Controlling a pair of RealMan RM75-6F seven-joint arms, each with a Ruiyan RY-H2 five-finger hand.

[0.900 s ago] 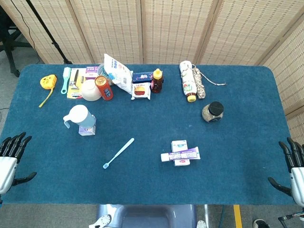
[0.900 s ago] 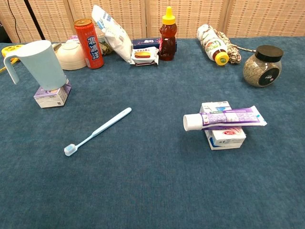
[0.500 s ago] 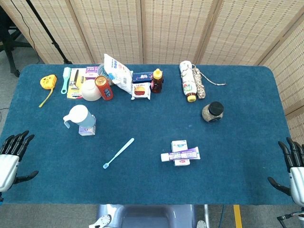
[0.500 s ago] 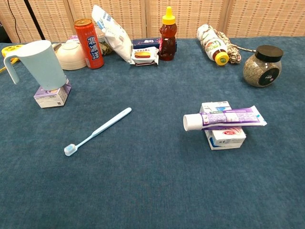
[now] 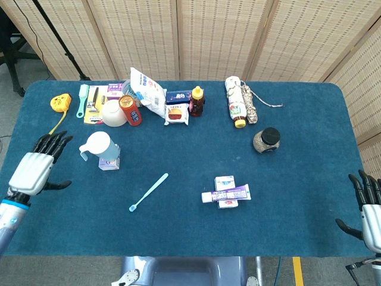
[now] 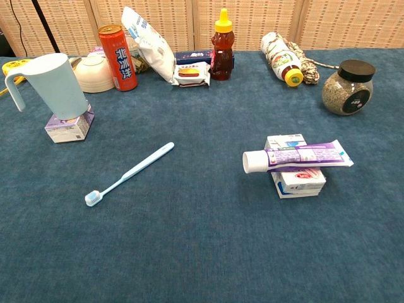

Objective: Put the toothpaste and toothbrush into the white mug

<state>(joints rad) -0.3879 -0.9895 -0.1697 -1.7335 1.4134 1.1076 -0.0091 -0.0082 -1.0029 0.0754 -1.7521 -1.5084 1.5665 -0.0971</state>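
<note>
Left robot hand (image 5: 37,170) has come inward over the left edge of the worktop (image 5: 190,232) since half a second ago, when it sat at the near-left corner; fingers spread wide, holding nothing. It now hangs just left of the white mug (image 5: 99,146), which stands upright on a small box (image 5: 109,161). Right robot hand (image 5: 369,214) stays at the near-right corner, fingers apart, empty. Toothbrush (image 5: 149,192) lies flat on the blue cloth, bristle end toward the robot, well apart from the mug and untouched. Toothpaste (image 5: 226,194) rests crosswise on a small carton (image 5: 225,183), cap end pointing left, likewise unmoved. Chest view shows neither hand, only the mug, brush and tube where they were. Reading: task not begun in substance; the left arm looks to be opening its approach, likely toward the mug. Mug perched on its box could tip if bumped.
</note>
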